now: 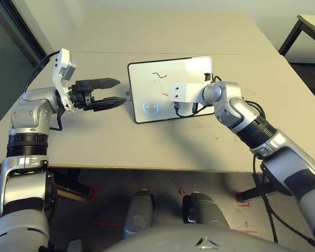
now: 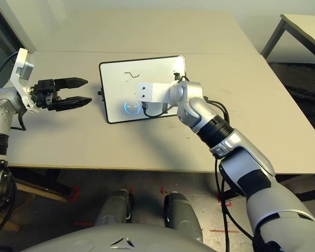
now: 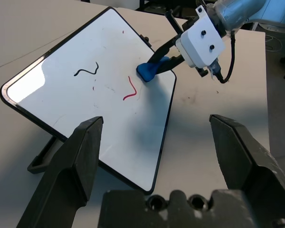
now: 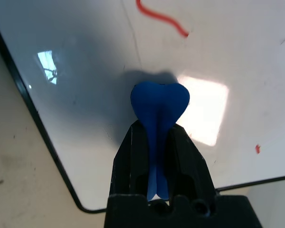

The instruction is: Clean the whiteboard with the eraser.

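And there it is, the right pincer (image 4: 154, 152) closed on the waisted, matte blue eraser (image 4: 157, 107) at the glossy, round-cornered whiteboard (image 3: 104, 90) with its wavy black and red strokes, on the smooth beige surface (image 1: 94, 142), the black left pincer (image 1: 122, 92) wide apart beside it!

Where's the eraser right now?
In the right wrist view, the eraser is clamped between the right gripper's fingers, at the whiteboard, near the red mark.
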